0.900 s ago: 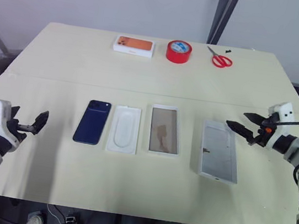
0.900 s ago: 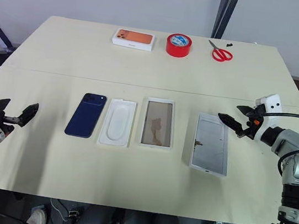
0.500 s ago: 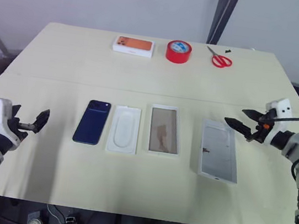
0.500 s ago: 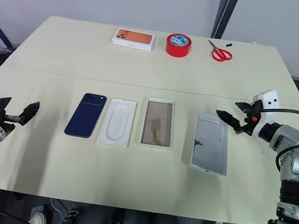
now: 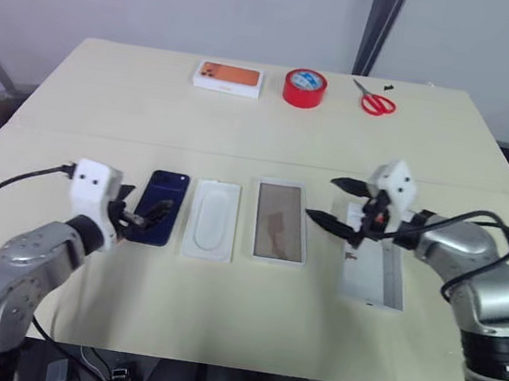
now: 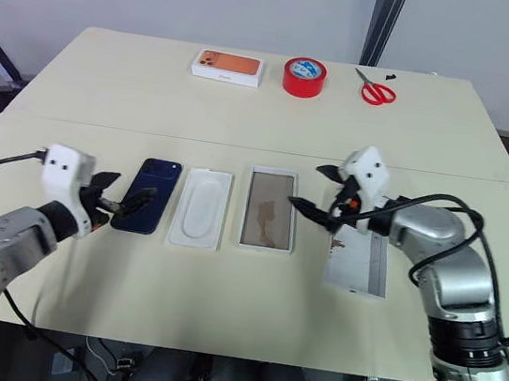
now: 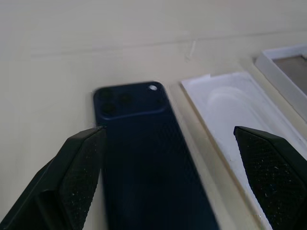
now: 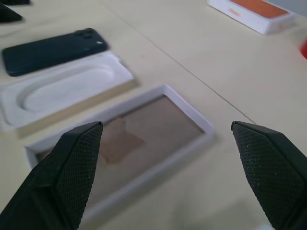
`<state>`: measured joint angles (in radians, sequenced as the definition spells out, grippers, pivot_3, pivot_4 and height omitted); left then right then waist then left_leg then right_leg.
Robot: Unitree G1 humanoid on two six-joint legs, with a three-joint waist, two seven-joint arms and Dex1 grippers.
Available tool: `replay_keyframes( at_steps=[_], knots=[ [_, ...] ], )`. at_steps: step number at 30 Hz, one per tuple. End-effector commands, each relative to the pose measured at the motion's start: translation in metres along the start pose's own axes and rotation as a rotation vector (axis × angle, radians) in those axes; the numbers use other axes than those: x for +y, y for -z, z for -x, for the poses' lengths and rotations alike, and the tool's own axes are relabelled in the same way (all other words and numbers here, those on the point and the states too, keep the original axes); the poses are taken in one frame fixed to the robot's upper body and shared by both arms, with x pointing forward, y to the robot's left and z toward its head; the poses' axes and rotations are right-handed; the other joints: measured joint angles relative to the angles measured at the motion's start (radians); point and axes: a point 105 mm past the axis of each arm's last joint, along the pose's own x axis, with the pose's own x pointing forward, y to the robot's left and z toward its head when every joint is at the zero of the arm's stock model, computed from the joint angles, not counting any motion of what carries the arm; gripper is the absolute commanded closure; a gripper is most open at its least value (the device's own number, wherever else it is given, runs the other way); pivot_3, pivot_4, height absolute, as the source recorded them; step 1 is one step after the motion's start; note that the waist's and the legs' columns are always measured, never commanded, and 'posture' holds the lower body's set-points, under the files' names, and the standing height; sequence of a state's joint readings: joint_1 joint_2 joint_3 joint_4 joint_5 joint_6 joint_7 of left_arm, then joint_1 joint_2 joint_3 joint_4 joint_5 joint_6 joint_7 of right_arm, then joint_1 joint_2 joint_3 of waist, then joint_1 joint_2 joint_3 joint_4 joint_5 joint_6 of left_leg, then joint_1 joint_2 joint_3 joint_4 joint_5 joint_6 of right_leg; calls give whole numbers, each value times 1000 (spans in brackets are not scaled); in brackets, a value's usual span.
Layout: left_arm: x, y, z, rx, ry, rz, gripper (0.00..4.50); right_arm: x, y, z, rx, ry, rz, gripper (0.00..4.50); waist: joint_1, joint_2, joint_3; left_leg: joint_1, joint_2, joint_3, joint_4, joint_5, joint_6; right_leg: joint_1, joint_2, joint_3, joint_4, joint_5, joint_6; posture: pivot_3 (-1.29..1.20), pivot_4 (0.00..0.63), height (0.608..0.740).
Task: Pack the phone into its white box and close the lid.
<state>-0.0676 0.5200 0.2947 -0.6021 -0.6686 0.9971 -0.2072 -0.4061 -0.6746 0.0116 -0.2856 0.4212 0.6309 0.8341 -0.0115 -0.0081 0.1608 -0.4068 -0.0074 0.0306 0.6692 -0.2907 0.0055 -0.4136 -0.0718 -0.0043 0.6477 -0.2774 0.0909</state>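
Both hands (image 5: 139,219) (image 5: 335,202) wide open (empty)

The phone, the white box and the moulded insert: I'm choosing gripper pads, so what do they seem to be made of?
The phone: dark navy back, smooth and glossy with a faint sheen, probably glass or polished plastic.
The white box: thin matte white rim with sharp corners and a tan, patchy floor; looks like cardboard.
The moulded insert: matte white with a soft rounded recess; pressed pulp or thin plastic, hard to tell which.
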Motion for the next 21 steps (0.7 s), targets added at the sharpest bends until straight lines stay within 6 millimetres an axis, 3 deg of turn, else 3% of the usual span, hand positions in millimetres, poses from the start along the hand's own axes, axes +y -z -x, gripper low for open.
replay_keyframes(
  at_steps=[1,9,21],
  knots=[
    [-14,7,-9,93,12,60,43,11,-19,-9,-43,-11,50,13,0,-1,0,0,0,0,0,0,0,0,0,0,0,0,0,0,150,725],
    [-40,-2,-24,138,99,224,43,26,-21,-12,-48,-37,62,13,2,-2,0,0,-1,-1,1,1,0,0,1,-1,0,0,0,0,150,725],
    [-54,21,-39,291,92,352,43,30,-21,-11,-60,-33,75,13,2,-2,0,-1,2,-2,9,1,-1,2,6,-1,2,0,0,0,150,725]
  ],
)
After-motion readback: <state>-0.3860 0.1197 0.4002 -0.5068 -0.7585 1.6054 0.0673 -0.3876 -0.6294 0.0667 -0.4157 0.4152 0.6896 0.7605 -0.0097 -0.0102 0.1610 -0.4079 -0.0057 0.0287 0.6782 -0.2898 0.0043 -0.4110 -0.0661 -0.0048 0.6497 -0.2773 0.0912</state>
